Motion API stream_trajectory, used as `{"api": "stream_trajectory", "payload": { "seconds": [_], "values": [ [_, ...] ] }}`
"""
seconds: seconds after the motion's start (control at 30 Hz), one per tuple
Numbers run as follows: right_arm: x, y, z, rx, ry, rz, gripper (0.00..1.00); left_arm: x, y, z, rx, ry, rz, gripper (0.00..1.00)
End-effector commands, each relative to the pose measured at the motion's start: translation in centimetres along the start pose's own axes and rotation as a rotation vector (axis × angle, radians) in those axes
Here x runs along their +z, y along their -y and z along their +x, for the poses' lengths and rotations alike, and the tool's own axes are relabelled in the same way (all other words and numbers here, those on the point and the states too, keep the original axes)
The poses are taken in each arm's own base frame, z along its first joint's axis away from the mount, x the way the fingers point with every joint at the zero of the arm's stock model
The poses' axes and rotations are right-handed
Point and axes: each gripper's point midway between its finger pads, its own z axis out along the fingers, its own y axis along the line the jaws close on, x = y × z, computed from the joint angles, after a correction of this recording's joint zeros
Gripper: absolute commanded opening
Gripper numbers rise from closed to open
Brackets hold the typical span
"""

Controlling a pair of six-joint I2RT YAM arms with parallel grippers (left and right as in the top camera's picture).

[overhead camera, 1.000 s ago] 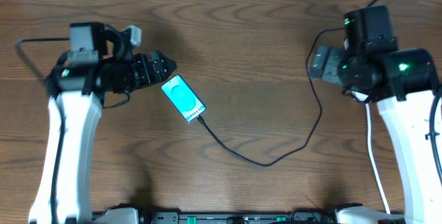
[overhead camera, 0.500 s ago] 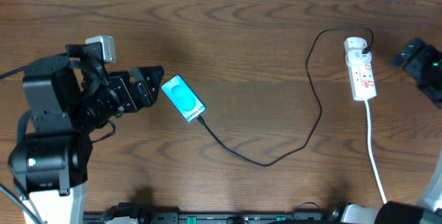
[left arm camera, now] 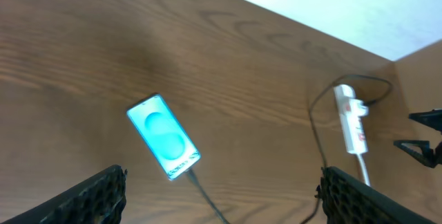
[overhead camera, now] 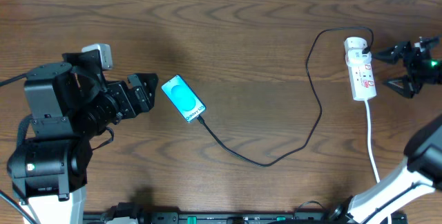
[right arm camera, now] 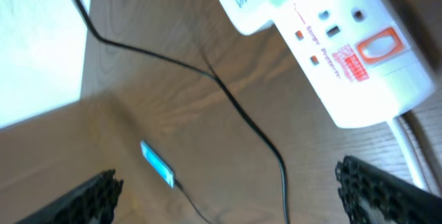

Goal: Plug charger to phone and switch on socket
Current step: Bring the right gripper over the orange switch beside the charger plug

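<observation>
The phone (overhead camera: 183, 98) lies slanted on the table left of centre, its teal screen lit. The charger (overhead camera: 266, 162), a thin black cable, meets the phone's lower end and loops right and up to the socket (overhead camera: 360, 70), a white power strip with red markings. My left gripper (overhead camera: 153, 92) is open just left of the phone, holding nothing. My right gripper (overhead camera: 383, 69) is open just right of the socket, apart from it. The left wrist view shows the phone (left arm camera: 164, 136) and the socket (left arm camera: 351, 117) ahead of the left gripper (left arm camera: 221, 203). In the right wrist view the socket (right arm camera: 345, 51) is close above the right gripper (right arm camera: 228, 203).
A thick white cord (overhead camera: 373, 148) runs from the socket down to the table's front edge. The wooden table (overhead camera: 242, 37) ends at a pale wall along the far side. Both arm bases stand at the front corners.
The right arm has swung off the socket, uncovering it, and its open gripper now points at it from the right. The left arm drew back slightly to the left of the phone.
</observation>
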Motion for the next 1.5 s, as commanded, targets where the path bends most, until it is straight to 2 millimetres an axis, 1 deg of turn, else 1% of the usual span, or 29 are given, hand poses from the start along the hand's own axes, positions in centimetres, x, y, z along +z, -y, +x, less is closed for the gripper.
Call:
{"api": "stream_trajectory", "payload": {
  "seconds": [0.0, 0.13, 0.27, 0.37, 0.43, 0.53, 0.63, 0.73, 0.87, 0.97, 1.03, 1.07, 1.17, 1.3, 1.47],
  "values": [
    [-0.1, -2.3, -1.7, -0.157, -0.009, -0.059, 0.99, -0.6, -0.9, -0.5, 0.007, 0.028, -0.067, 0.89],
    [-0.2, -0.9, -3.3, -0.189, -0.012, 0.103, 0.99, -0.6, -1.3, -0.6, 0.005, 0.030, -0.093, 0.89],
    [-1.3, -0.8, -5.1, -0.234, 0.035, 0.188, 0.99, -0.5, -1.8, -0.7, 0.002, 0.034, -0.116, 0.89],
    [-1.7, -0.9, -6.5, -0.280, 0.074, 0.211, 0.99, -0.3, -2.0, -0.7, 0.000, 0.030, -0.126, 0.90],
    [-1.5, -0.6, -7.5, -0.300, 0.097, 0.217, 0.99, -0.1, -2.1, -0.7, -0.002, 0.023, -0.128, 0.90],
    [-0.6, 0.0, -8.0, -0.298, 0.092, 0.216, 0.99, 0.2, -2.2, -0.7, -0.006, 0.014, -0.130, 0.89],
    [0.8, 0.9, -8.3, -0.285, 0.069, 0.196, 0.99, 0.5, -2.4, -0.7, -0.009, 0.007, -0.132, 0.90],
    [2.7, 1.2, -8.5, -0.285, 0.035, 0.132, 0.99, 0.6, -2.5, -0.6, -0.011, 0.001, -0.134, 0.90],
    [4.7, 2.0, -8.5, -0.274, 0.004, 0.111, 0.99, 0.7, -2.5, -0.6, -0.012, -0.001, -0.135, 0.90],
    [5.7, 1.9, -8.3, -0.297, -0.019, 0.106, 0.99, 0.7, -2.5, -0.6, -0.011, 0.000, -0.134, 0.89],
    [6.4, 1.6, -8.1, -0.310, -0.031, 0.105, 0.99, 0.7, -2.5, -0.7, -0.010, 0.003, -0.133, 0.89],
    [7.2, 1.1, -7.9, -0.324, -0.040, 0.101, 0.99, 0.7, -2.4, -0.8, -0.009, 0.006, -0.133, 0.89],
    [8.2, 0.4, -7.6, -0.345, -0.054, 0.100, 0.99, 0.8, -2.5, -0.8, -0.009, 0.006, -0.133, 0.90],
    [9.0, -0.4, -7.5, -0.359, -0.055, 0.102, 0.99, 1.0, -2.6, -0.8, -0.012, -0.003, -0.135, 0.89],
    [9.1, -0.4, -7.7, -0.363, -0.051, 0.107, 0.99, 1.4, -2.8, -0.7, -0.018, -0.017, -0.139, 0.90]
  ]
}}
